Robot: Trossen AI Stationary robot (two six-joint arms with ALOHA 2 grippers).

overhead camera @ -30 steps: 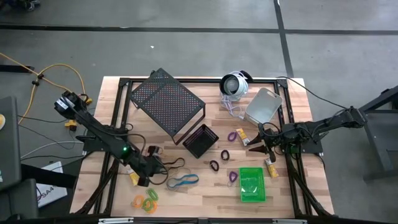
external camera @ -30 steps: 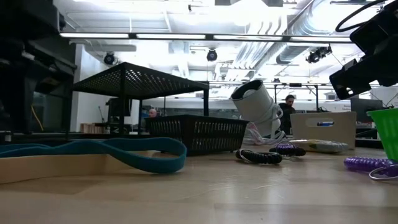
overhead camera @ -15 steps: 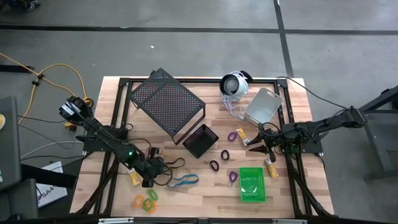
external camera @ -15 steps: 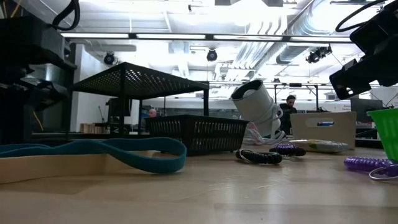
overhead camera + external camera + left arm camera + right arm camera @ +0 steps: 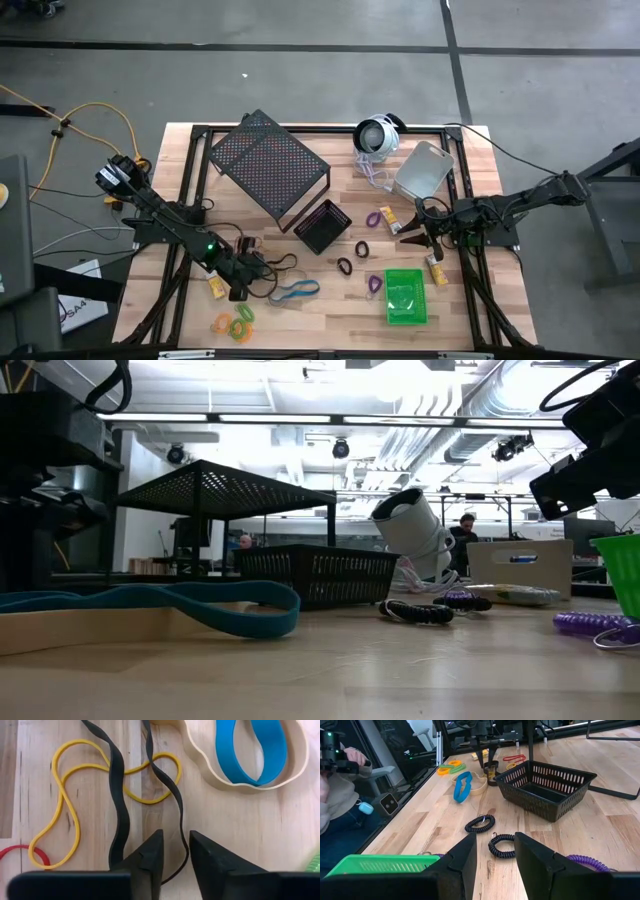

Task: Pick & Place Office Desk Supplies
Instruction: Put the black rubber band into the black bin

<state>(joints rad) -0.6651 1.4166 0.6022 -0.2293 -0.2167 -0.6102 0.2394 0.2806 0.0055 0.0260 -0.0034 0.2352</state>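
The left gripper was low over the near-left part of the wooden table, and its two fingers stood a little apart, one on each side of a thin strand of the black elastic loop; I could not tell if they already pressed it or only framed it. This loop lay flat on the wood, crossing over a yellow rubber band, with the blue band and a beige band around it just beside. I judged that such a loop was very light, soft and without any stiffness, so it would hang down and stretch when lifted, and it could slip out of smooth fingers. The best place to hold seemed the single strand between the fingers, away from the crossing, because near the crossing the yellow band might come up together with it. The fingers would need to go down until they touch the wood, since the strand was so thin. The black mesh bin stood near the middle of the table and the green bin was nearer to the right side. The right gripper waited over the right part of the table with its fingers apart and holding nothing.
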